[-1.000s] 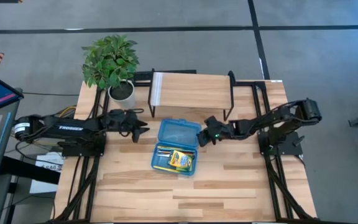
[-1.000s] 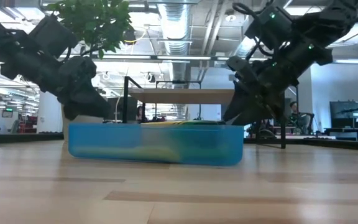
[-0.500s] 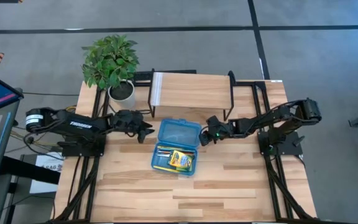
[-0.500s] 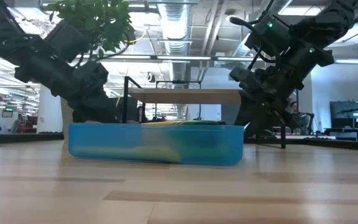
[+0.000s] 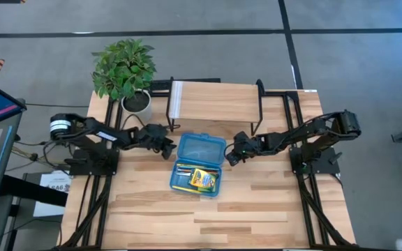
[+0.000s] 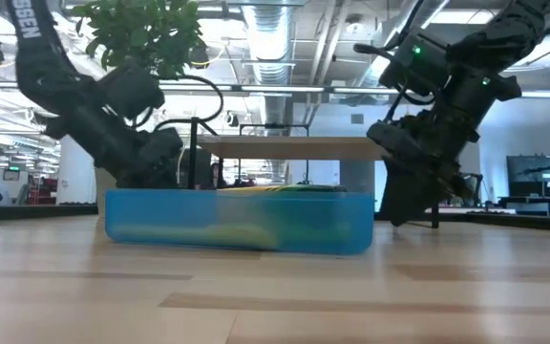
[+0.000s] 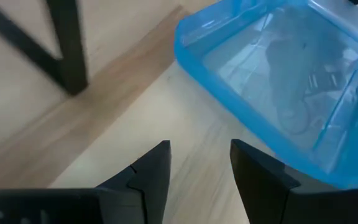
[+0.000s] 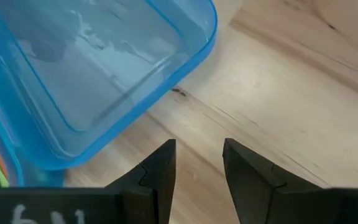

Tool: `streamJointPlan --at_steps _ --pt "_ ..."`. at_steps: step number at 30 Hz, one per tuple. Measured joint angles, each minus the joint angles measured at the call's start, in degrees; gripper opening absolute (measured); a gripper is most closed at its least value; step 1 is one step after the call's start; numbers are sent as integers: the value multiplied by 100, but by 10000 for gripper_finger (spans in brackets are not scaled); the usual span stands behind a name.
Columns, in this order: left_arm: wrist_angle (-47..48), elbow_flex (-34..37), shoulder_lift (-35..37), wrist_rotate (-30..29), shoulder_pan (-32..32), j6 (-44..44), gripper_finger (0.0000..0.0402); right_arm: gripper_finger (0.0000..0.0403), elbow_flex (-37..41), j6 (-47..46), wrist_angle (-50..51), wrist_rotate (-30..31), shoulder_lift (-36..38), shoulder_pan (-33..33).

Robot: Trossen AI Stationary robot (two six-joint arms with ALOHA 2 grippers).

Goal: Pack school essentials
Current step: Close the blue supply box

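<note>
The blue translucent case point(image 5: 198, 164) lies open at the table's middle, its lid point(image 5: 202, 148) flipped toward the far side. Its base holds the yellow-green crayon box point(image 5: 202, 179) and pencils point(image 5: 185, 169). I cannot make out the other stationery. My left gripper point(image 5: 168, 148) is open and low by the lid's left edge; its wrist view shows the lid point(image 7: 278, 93) just beyond the fingers. My right gripper point(image 5: 230, 158) is open and low by the lid's right edge, with the lid point(image 8: 98, 68) ahead of it. In the low view the case point(image 6: 237, 222) sits between both arms.
A wooden riser point(image 5: 215, 101) on black legs stands just behind the case; one leg point(image 7: 67, 50) is close to my left gripper. A potted plant point(image 5: 124, 70) sits at the far left corner. The near half of the table point(image 5: 208, 216) is bare wood.
My left gripper has moved toward the table's right, up to the lid's left edge. My right gripper has dropped lower and shifted slightly toward the near edge beside the lid's right edge. The case has stayed in place.
</note>
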State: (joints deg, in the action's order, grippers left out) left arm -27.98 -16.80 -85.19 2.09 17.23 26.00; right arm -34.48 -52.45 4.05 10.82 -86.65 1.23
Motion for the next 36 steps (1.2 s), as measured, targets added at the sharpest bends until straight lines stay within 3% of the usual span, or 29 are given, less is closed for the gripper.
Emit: streamJointPlan --at_steps 6,14,22,31,36 --pt "-62 -459 -574 -85 -145 -34 160 154 -6 -83 -79 146 -108 9" --pt "45 -639 -649 -134 -288 -136 160 154 -33 -86 -620 379 -740 -52" --pt "40 -638 -646 -124 -365 -145 159 152 25 88 -656 510 -314 -118" --pt "577 -614 -186 208 -416 -142 159 135 23 194 -856 587 -125 -118" --pt "836 -614 195 55 -610 -186 159 128 17 238 -862 604 -140 -118"
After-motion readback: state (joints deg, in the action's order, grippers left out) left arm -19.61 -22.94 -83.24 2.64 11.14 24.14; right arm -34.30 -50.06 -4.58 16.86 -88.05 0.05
